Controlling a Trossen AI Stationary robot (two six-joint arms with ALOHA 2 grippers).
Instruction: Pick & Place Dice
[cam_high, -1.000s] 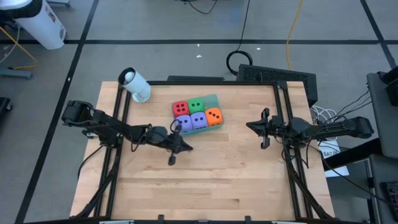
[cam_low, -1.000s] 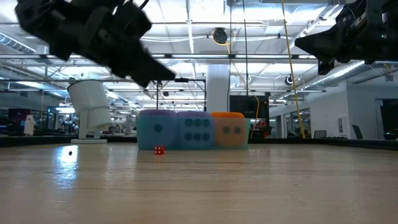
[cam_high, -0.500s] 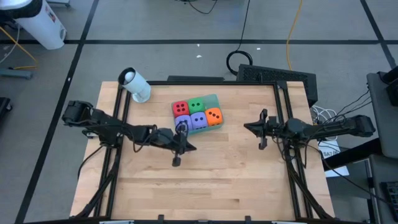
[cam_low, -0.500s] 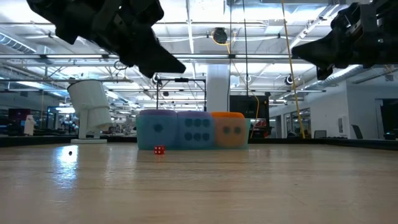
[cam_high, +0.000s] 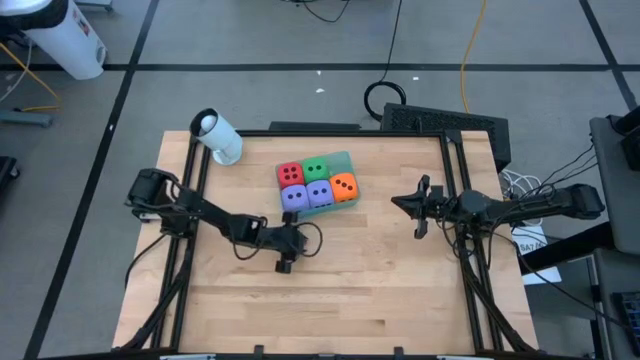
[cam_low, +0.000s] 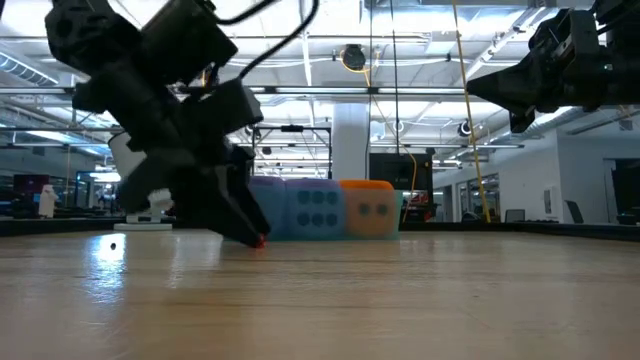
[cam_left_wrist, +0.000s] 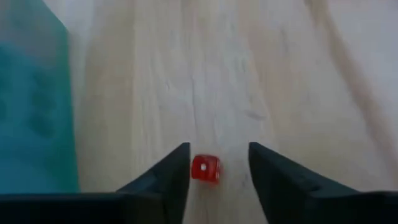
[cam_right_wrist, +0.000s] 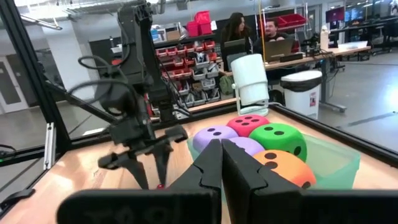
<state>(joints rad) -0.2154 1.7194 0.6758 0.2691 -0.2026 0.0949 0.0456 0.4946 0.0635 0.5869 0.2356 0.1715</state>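
Note:
A tiny red die (cam_left_wrist: 205, 169) lies on the bare wood in front of the teal tray (cam_high: 345, 158). My left gripper (cam_left_wrist: 217, 171) is tipped down over it and open, one finger on each side, its tips at the tabletop (cam_low: 250, 235). The die sits close to one finger. The tray holds the big soft dice: red (cam_high: 291, 174), green (cam_high: 316, 169), orange (cam_high: 344, 186) and two purple-blue (cam_high: 308, 196). My right gripper (cam_high: 418, 208) is shut and hangs above the table's right half, holding nothing.
A white cylinder (cam_high: 218, 137) lies at the table's far left corner. Black rails (cam_high: 455, 200) run along the left and right sides. Bare wood stretches from the tray to the near edge. People sit at desks (cam_right_wrist: 252, 31) in the room beyond.
My left gripper has sunk to the tabletop, tipping its fingers downward. Its fingers have opened and now stand either side of the tiny red die, which has stayed in place.

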